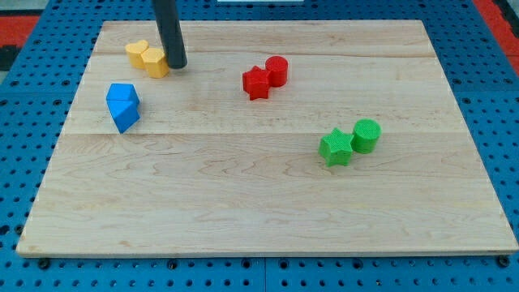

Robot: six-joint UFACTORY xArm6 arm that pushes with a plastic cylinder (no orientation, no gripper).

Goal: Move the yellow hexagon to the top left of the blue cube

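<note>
My tip (177,65) touches yellow hexagon's (155,62) right side | no gripper fitted, only a rod | blue cube (122,106) sits below-left, so hexagon needs leftward pushing.

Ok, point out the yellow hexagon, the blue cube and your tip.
yellow hexagon (155,62): camera view, on its top face.
blue cube (122,105): camera view, middle of the block.
my tip (177,65): camera view, the rod's very end, at the hexagon's right edge.

Blue pegboard (49,40) beneath wooden board (268,203)
</note>
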